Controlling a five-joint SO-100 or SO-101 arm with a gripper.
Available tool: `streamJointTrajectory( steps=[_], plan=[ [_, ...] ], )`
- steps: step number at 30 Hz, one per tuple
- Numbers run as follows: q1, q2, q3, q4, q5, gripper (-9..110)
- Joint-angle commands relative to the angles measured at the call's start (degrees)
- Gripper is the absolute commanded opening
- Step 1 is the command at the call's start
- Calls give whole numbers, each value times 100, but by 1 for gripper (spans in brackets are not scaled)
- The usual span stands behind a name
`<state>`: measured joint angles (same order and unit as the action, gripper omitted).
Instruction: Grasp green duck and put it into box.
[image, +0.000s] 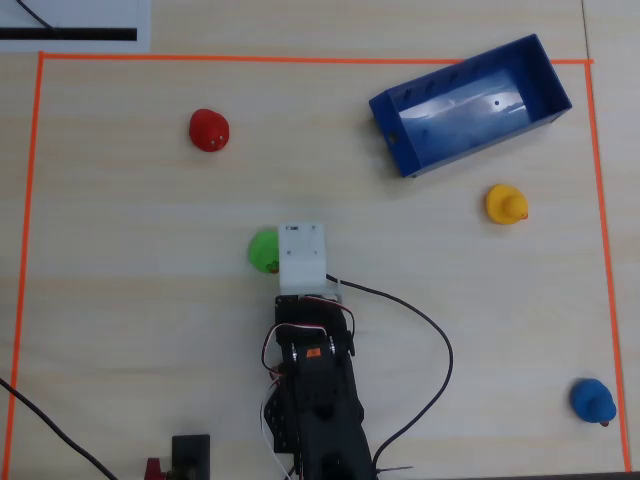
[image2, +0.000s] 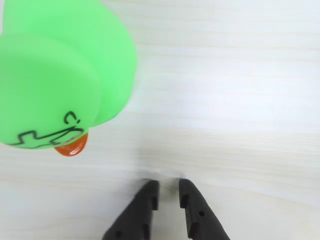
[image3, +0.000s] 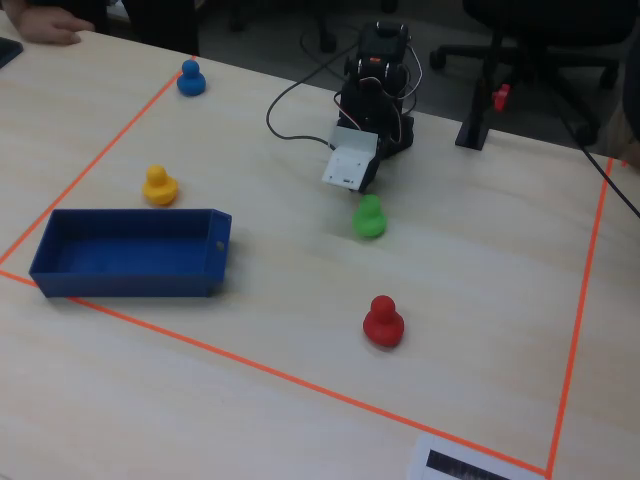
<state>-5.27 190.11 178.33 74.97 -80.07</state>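
**Green duck on the table beside the arm, nothing held**

The green duck (image: 263, 250) sits on the pale wooden table (image: 120, 300), right beside the white block at the arm's wrist (image: 303, 258) in the overhead view, partly tucked under its left edge. In the fixed view the duck (image3: 369, 217) stands upright just in front of the arm (image3: 375, 90), free of it.

In the wrist view the duck (image2: 60, 75) fills the upper left corner, orange beak toward the bottom, black markings on its head. The gripper (image2: 169, 192) comes in from the bottom edge, to the right of the duck and not touching it. Its two dark fingers (image2: 145, 210) stand close together with only a narrow slit between the tips, and nothing sits between them; bare table shows through the gap.

The blue box (image: 470, 105) lies open-topped in the upper right of the overhead view, well apart from the green duck, and it looks empty. A yellow duck (image: 505, 204) stands near the box, a red duck (image: 209, 129) is off to the upper left, and a blue duck (image: 592, 399) is in the lower right corner. An orange tape line (image: 30, 200) frames the work area. A black cable (image: 420, 330) loops over the table from the arm.
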Motion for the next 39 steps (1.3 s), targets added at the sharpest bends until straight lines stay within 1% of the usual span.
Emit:
streamJointTrajectory(
  steps=[1, 3, 6, 7, 12, 16, 21, 27, 35, 39],
  plan=[
    [-193, -79, -9, -18, 0, 0],
    [-211, -299, -123, -352, -44, 0],
    [-264, -1072, -677, -940, -149, 0],
    [-246, -1327, -888, -1090, -281, 2],
    [-123, -2224, -1652, -1819, -659, 25],
    [-176, -2733, -1934, -2312, -703, 34],
    [-299, -3164, -1819, -2856, -650, 36],
    [-255, -3384, -1679, -3023, -598, 35],
    [-158, -3560, -1283, -3735, -598, 36],
    [-202, -3568, -1213, -3797, -580, 35]
  ],
)
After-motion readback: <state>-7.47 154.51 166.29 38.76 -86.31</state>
